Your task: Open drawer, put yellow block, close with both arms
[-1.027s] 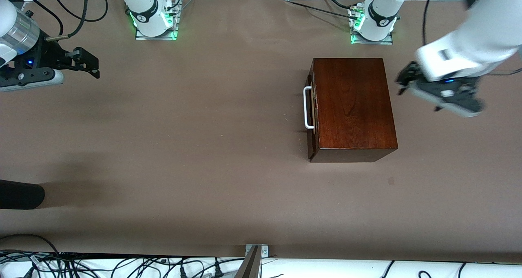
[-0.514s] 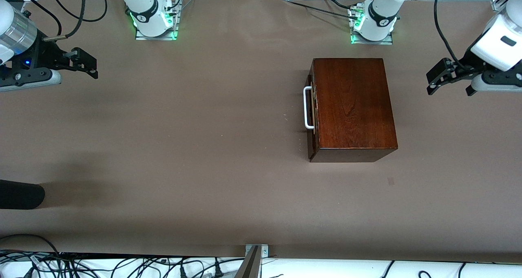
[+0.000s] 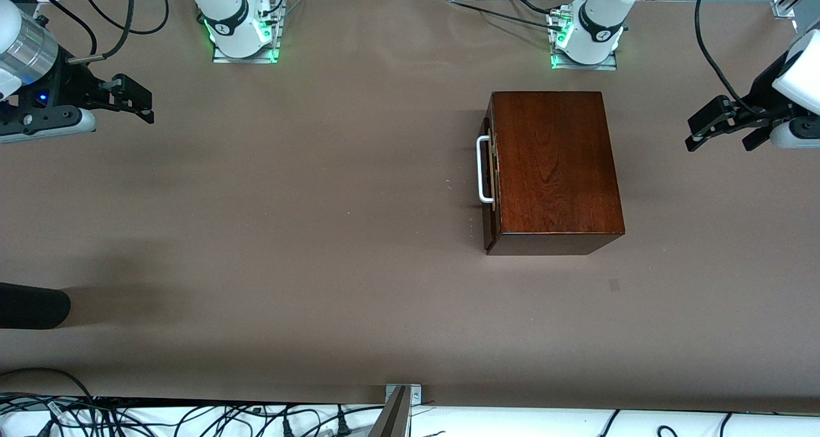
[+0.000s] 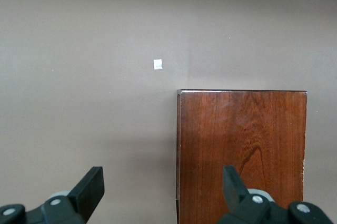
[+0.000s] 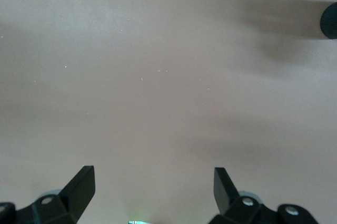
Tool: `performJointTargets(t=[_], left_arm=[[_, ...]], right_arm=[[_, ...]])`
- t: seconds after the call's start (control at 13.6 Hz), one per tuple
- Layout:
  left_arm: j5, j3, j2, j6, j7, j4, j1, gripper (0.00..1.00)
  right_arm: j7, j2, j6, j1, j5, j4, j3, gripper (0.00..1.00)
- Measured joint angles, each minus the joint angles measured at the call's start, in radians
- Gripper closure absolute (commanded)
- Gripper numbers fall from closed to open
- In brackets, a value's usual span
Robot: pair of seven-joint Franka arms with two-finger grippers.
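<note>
Both my grippers hang spread and empty: left gripper (image 3: 722, 129) over bare table (image 3: 320, 232) at its own end, right gripper (image 3: 131, 97) likewise at its end. Between them, nearer my left, the drawer (image 3: 488, 168) sits shut, apparently finished; yellow block not visible, presumably inside.
</note>
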Motion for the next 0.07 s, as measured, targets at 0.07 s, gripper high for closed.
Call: performJointTargets(t=[0.07], left_arm=[[0.000, 0.004, -0.004, -0.001, 0.002, -0.002, 0.000, 0.00]], right_arm=[[0.000, 0.000, 0.000, 0.000, 0.000, 0.000, 0.000, 0.00]])
